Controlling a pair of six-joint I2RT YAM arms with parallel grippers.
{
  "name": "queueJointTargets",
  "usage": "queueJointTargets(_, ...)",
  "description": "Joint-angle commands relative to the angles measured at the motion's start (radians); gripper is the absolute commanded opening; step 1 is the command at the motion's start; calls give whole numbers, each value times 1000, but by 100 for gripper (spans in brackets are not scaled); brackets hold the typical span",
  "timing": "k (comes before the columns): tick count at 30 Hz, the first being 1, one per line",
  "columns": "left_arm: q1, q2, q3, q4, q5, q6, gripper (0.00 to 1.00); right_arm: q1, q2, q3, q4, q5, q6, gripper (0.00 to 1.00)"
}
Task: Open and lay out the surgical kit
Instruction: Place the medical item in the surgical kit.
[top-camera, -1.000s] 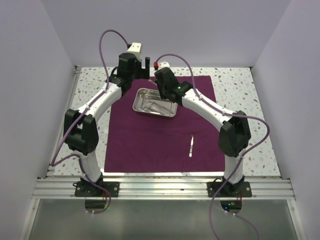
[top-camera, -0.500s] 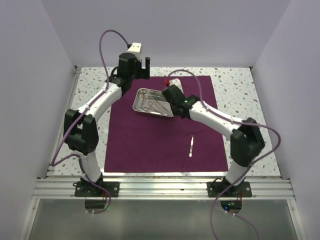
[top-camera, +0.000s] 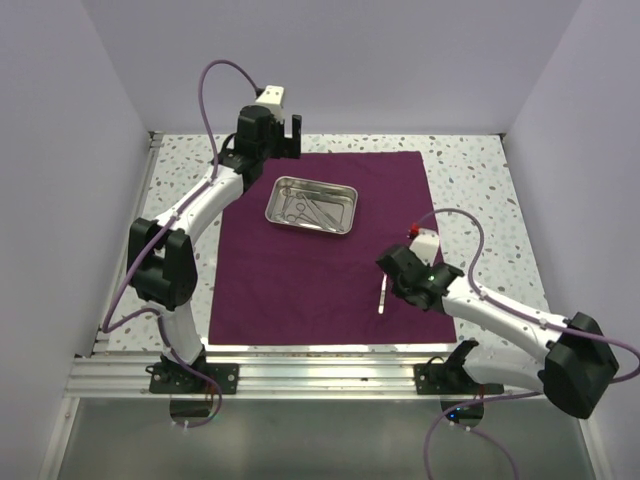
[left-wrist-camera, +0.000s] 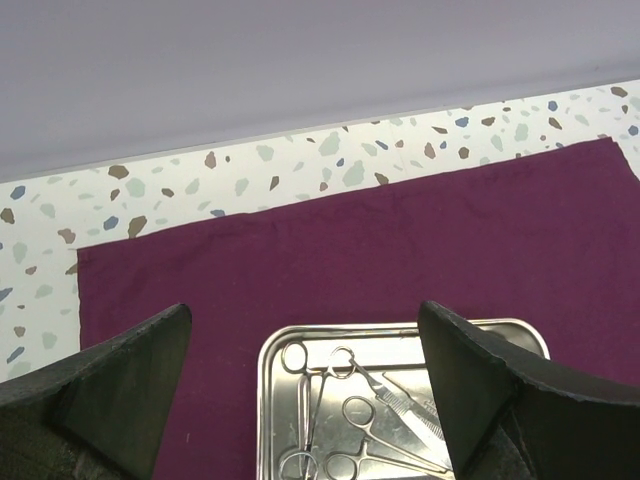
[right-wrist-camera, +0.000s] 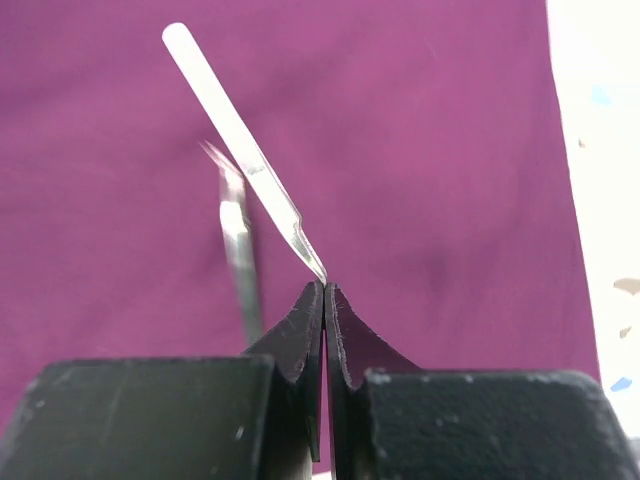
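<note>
The dark purple cloth (top-camera: 300, 270) lies spread flat, with the steel tray (top-camera: 312, 183) on its far half. Scissors and forceps (left-wrist-camera: 350, 410) lie inside the tray (left-wrist-camera: 265, 370). My left gripper (left-wrist-camera: 305, 320) hangs open above the tray's far edge, holding nothing. My right gripper (right-wrist-camera: 325, 285) is low over the cloth's near right part, shut on the tip of a slim silver instrument (right-wrist-camera: 235, 130) that points away from it. A second slim silver instrument (right-wrist-camera: 238, 255) lies on the cloth (right-wrist-camera: 450, 150) just beneath, also seen from above (top-camera: 382, 293) beside the right gripper (top-camera: 390, 270).
The speckled tabletop (top-camera: 470, 200) shows around the cloth on the left, far and right sides. White walls close in the table on three sides. A metal rail (top-camera: 320, 375) runs along the near edge.
My right arm has swung from the tray down to the cloth's near right, beside the instrument lying there. The left arm has not moved.
</note>
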Motion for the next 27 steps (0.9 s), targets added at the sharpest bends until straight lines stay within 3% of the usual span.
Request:
queueJointTargets(1, 7, -4, 31, 22, 35, -19, 99, 38, -94, -79, -71, 59, 283, 0)
queueJointTargets(7, -2, -10, 33, 16, 41, -24, 99, 75, -190, -157, -154, 76, 431, 0)
queueJointTargets(17, -20, -30, 28, 3, 26, -21, 99, 135, -31, -162, -16, -12, 405, 0)
queueJointTargets(25, -22, -39, 21, 8, 19, -18, 99, 155, -52, -128, 33, -33, 323, 0)
queueJointTargets(27, -22, -36, 21, 6, 19, -18, 100, 156, -77, -129, 47, -48, 298, 33)
